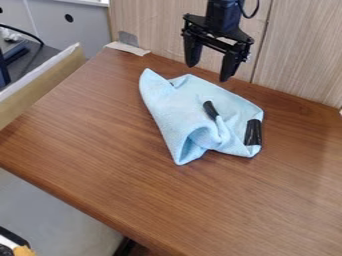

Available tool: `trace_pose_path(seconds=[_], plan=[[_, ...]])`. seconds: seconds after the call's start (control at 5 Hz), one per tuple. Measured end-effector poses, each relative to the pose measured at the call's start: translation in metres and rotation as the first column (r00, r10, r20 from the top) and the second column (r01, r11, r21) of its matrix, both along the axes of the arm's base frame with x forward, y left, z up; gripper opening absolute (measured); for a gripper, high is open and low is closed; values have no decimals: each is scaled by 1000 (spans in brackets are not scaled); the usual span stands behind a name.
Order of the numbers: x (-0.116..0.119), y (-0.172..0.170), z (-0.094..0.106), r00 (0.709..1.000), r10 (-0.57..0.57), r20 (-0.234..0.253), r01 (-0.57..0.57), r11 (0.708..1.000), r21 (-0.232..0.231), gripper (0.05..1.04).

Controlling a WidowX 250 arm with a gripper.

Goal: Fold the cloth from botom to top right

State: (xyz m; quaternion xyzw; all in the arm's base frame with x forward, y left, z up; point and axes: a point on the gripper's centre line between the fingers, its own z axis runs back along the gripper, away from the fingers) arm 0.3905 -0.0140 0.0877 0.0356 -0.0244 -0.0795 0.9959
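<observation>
An orange object point(24, 250) sits at the near left corner of the view, only partly in frame; beyond it, the wooden table point(153, 200) carries the task's blue cloth point(163, 105), rumpled on its far half, with one pointed corner point(179, 159) toward the camera and a curled fold just beside it; one black patch point(252, 132) marks the cloth's right edge, another point(210, 110) its middle.

At left, beside the table, what looks like a tan-walled box point(40, 86) holds dark items and a cable, too cut off to name; the cloth lies outside it.

Above the cloth's far side hangs the black gripper point(209, 72), its fingers spread, nothing between them; behind it stands a wood-grain panel point(300, 50).

The fold appears unfinished, the step in hand likely lining up a grasp; the next move calls for lowering to the near corner, pinching it and carrying it over toward the top right; a shallow pinch could slip, a deep one bunch the layers.
</observation>
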Motion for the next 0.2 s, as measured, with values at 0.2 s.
trace_pose_path(seconds=[0.2], plan=[[-14, 4, 18, 1000, 10, 22, -10, 1000, -1, 1001]])
